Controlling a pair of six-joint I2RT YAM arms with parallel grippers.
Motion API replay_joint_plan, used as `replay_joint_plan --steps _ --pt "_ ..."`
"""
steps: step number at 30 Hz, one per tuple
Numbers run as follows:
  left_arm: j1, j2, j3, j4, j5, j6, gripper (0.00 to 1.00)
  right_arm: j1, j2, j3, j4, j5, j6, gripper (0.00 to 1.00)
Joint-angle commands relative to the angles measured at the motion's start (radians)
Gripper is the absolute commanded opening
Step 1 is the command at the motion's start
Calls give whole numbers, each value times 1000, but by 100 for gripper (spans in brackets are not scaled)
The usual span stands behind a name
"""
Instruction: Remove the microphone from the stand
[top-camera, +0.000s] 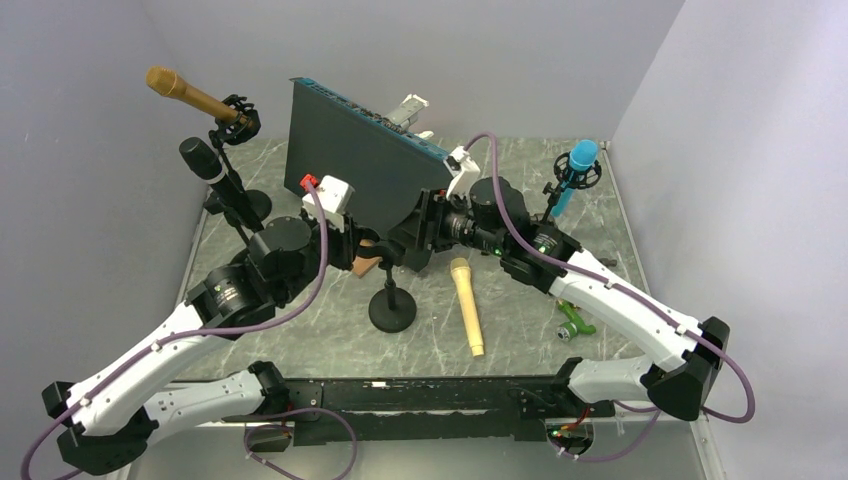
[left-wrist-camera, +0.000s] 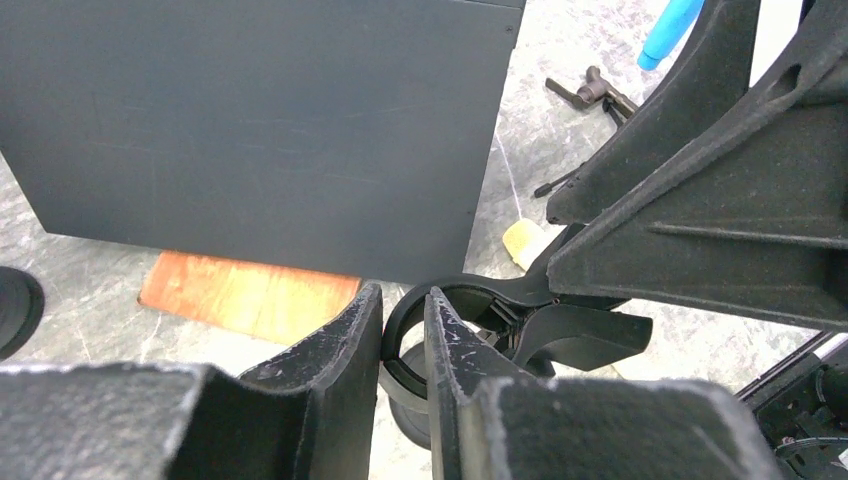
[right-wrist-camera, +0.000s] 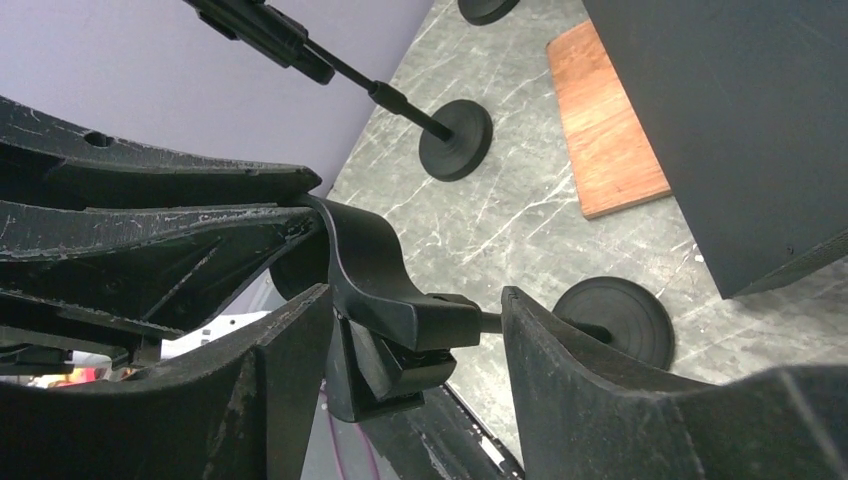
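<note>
A yellow microphone (top-camera: 467, 305) lies flat on the table, right of a small black stand (top-camera: 391, 300); its tip shows in the left wrist view (left-wrist-camera: 523, 242). The stand's clip (left-wrist-camera: 470, 300) is an empty ring. My left gripper (left-wrist-camera: 403, 300) is shut on the wall of that ring, one finger inside and one outside; it also shows from above (top-camera: 372, 256). My right gripper (right-wrist-camera: 415, 310) is open around the clip's lever part (right-wrist-camera: 400, 300), with a gap at the right finger; it also shows from above (top-camera: 412, 245). The stand's round base (right-wrist-camera: 615, 320) sits below.
A dark box (top-camera: 365, 160) stands behind the grippers, with a wooden block (top-camera: 365, 266) at its foot. Gold (top-camera: 190, 97) and black (top-camera: 205, 160) microphones stand on stands at back left, a blue one (top-camera: 575, 170) at back right. A green object (top-camera: 573, 322) lies at right.
</note>
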Motion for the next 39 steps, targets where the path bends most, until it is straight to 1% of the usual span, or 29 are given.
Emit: replay_joint_plan --steps 1,3,6,8,13,15,16,20,22,23,27,32,35,39 --pt "-4 -12 -40 -59 46 -47 24 -5 -6 0 46 -25 -5 62" --pt "-4 -26 -54 -66 54 -58 24 -5 0 -20 69 -47 4 60" --pt "-4 -40 -94 -53 48 -65 25 -4 10 -46 91 -64 21 60" --pt "-4 -33 -117 -49 42 -69 24 -4 19 -53 83 -75 14 60" --pt "-4 6 -171 -42 48 -112 19 -5 16 -106 72 -32 15 61" --pt "-4 7 -207 -22 57 -133 19 -5 13 -139 82 -22 15 61" --pt "-4 6 -222 -10 64 -142 21 -4 13 -159 89 -13 16 61" --pt "-4 -2 -264 9 62 -171 35 -4 26 -221 128 5 23 61" --pt "-3 -6 -272 12 52 -172 41 -5 45 -220 119 11 16 62" --pt "-3 -8 -269 8 45 -171 47 -5 58 -208 107 8 4 63" --pt "-4 -16 -226 -10 36 -145 69 -5 75 -148 44 0 -57 71" --pt "-4 -36 -147 -28 67 -113 89 -4 31 -135 -1 37 -123 86" --pt "-4 -51 -105 -38 85 -101 96 -5 -21 -148 -8 59 -151 93" --pt "-4 -73 -48 -56 93 -76 99 -4 -97 -176 -19 84 -181 100"
